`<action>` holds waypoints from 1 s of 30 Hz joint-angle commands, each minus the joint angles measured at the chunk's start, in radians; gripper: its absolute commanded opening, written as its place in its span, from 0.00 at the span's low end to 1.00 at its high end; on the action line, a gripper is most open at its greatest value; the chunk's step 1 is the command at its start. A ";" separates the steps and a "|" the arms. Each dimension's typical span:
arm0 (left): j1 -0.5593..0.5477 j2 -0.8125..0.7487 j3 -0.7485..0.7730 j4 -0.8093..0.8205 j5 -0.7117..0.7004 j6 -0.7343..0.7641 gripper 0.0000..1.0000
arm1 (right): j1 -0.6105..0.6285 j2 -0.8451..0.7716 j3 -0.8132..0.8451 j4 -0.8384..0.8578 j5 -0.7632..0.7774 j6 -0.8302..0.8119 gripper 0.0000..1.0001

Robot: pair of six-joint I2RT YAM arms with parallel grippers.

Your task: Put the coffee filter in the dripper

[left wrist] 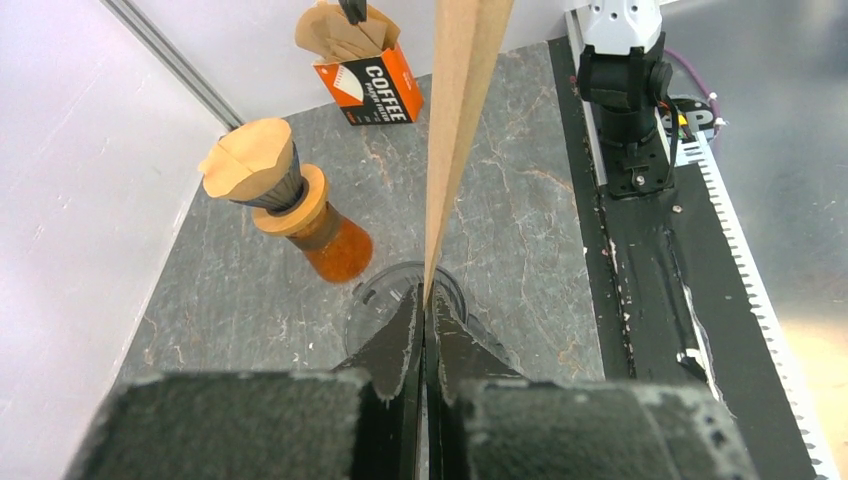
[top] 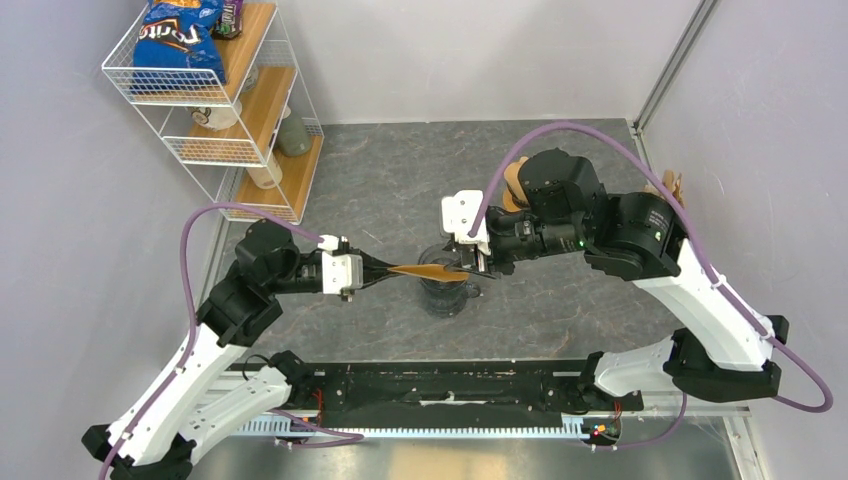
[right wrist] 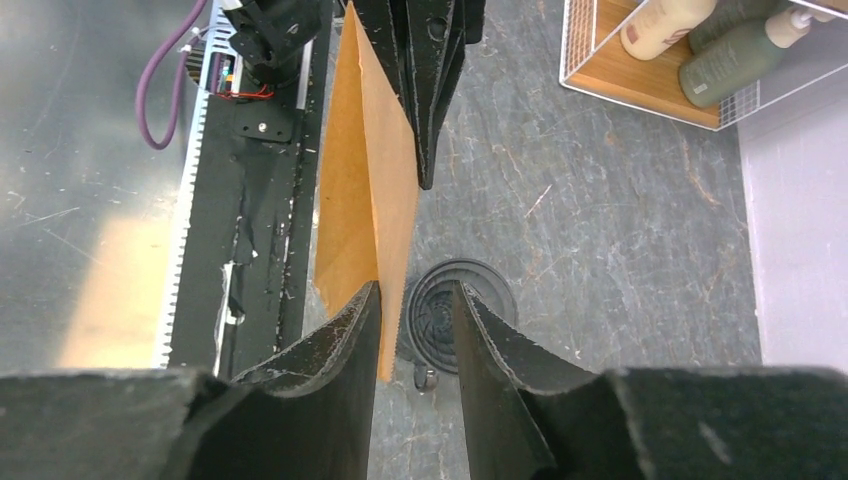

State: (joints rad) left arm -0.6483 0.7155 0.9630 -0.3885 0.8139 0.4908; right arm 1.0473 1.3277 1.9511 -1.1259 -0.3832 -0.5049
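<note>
Coffee filter, partly open, is pinched by one edge in the closed left jaws and reaches ahead of them to the right jaws. These stand parted, with its far corner just inside their gap. The dripper sits below both. The step looks like opening the filter. Next, the right jaws likely need one wall to spread it before lowering.

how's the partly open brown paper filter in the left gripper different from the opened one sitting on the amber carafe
The gripped brown paper filter is partly open; the opened brown filter is spread open. The partly open one is pinched in the left gripper over the clear dripper; the opened one rests atop the amber glass carafe, untouched. Both look like the same tan paper.
</note>
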 commanded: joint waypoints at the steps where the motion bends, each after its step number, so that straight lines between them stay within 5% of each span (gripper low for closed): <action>1: -0.004 0.006 0.048 0.036 0.013 -0.046 0.02 | 0.020 -0.011 -0.013 0.058 0.047 -0.023 0.40; 9: -0.007 0.019 0.065 0.066 0.013 -0.101 0.02 | 0.042 -0.008 -0.057 0.100 0.084 -0.030 0.38; 14: -0.017 0.039 0.106 0.068 -0.001 -0.135 0.03 | 0.040 0.007 -0.062 0.163 0.131 0.066 0.17; 15: -0.017 0.045 0.117 0.068 -0.015 -0.147 0.07 | 0.039 0.011 -0.054 0.170 0.130 0.092 0.08; 17: -0.017 0.044 0.140 0.056 -0.054 -0.171 0.35 | 0.021 0.016 -0.038 0.184 0.113 0.148 0.00; 18: -0.017 0.040 0.147 0.040 -0.083 -0.172 0.65 | -0.001 0.015 -0.030 0.196 0.098 0.195 0.00; 19: -0.017 0.031 0.157 0.015 -0.127 -0.163 0.84 | -0.035 0.015 -0.023 0.205 0.069 0.235 0.00; 25: -0.016 -0.052 0.139 -0.075 -0.371 0.011 0.91 | -0.204 -0.016 -0.049 0.287 -0.180 0.516 0.00; 30: -0.017 0.019 0.176 -0.050 -0.409 0.088 0.92 | -0.265 -0.045 -0.180 0.405 -0.275 0.747 0.00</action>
State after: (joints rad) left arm -0.6617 0.6670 1.0966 -0.4442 0.4980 0.4709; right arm 0.8173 1.3170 1.8412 -0.8558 -0.5251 -0.0025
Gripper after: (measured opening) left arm 0.917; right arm 0.007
